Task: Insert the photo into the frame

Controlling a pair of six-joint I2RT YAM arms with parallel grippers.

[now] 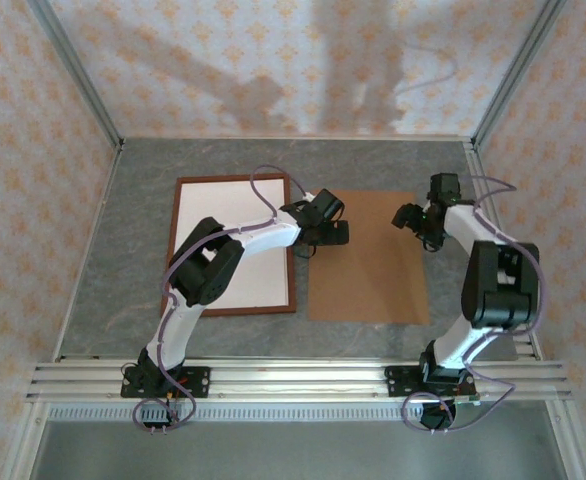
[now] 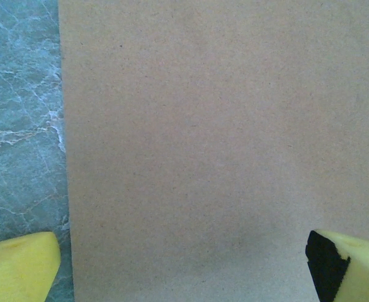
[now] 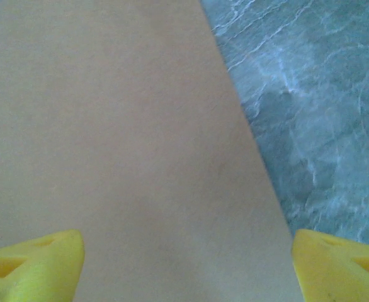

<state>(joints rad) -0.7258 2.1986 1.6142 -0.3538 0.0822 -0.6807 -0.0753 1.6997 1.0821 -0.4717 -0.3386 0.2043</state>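
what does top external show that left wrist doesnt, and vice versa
Top external adds the frame holding a white panel, and the right tool near the far right corner of the brown board. Left wrist adds close detail: the board's straight edge against the veined table, and the left tool with yellow fingertips spread wide. Both share the brown board, the table and the left tool.

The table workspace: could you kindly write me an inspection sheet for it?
Surface: grey marbled table, flat.
Job's things: frame lies flat at left; white sheet inside it, no print visible.
Photo: likely the brown board, lying face down, right of the frame.
Grippers: left pincer open, over the board's left edge; right pincer open, at its right edge.
Cables: purple cables loop along both arms.
Surroundings: patterned walls; aluminium rail.
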